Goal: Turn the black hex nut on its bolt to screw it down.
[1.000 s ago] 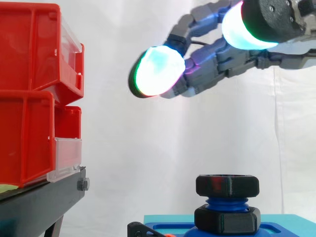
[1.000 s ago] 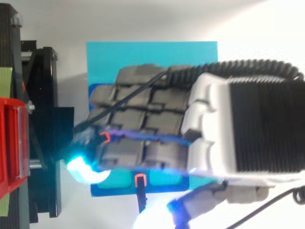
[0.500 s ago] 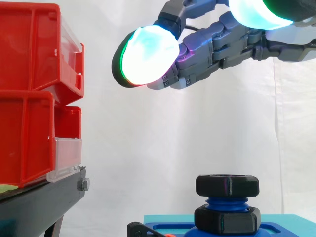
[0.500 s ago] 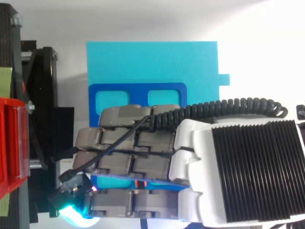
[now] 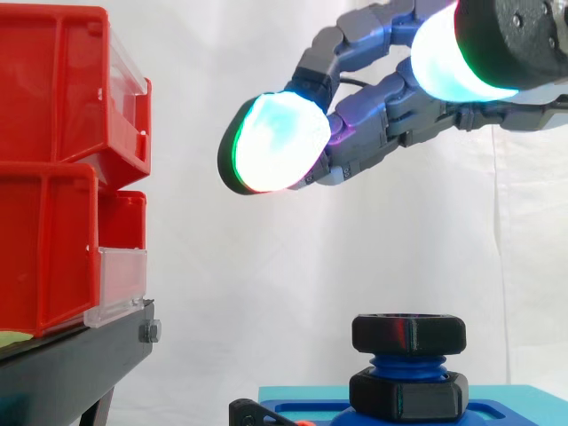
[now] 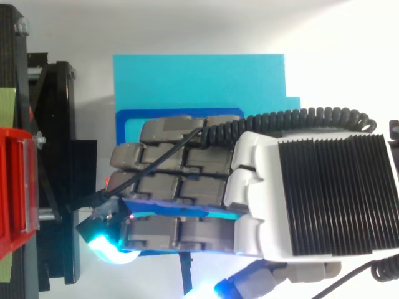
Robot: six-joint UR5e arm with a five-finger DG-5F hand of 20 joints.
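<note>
A black hex nut [image 5: 408,333] sits at the top of a blue threaded bolt [image 5: 408,365]. A second black nut [image 5: 408,394] lies lower on the same bolt, just above the blue base [image 6: 122,118] on a cyan plate [image 6: 199,78]. My hand [image 5: 390,115] hangs well above the nut, apart from it. Its fingers stretch out to the left, nearly straight, and hold nothing. One glowing pad [image 5: 271,142] leads on the left, and the thumb's pad [image 5: 453,58] glows at the upper right. From above, the hand [image 6: 324,187] covers the bolt and both nuts.
Stacked red bins [image 5: 53,98] stand on a black stand [image 5: 75,364] at the left, and the stand's edge [image 6: 56,124] lies just left of the cyan plate. A white curtain hangs behind. Open air separates the hand from the nut.
The hand rose and slid toward the top view's lower edge, then dropped back. It now hangs slightly further left than a second ago. The nuts have not moved.
</note>
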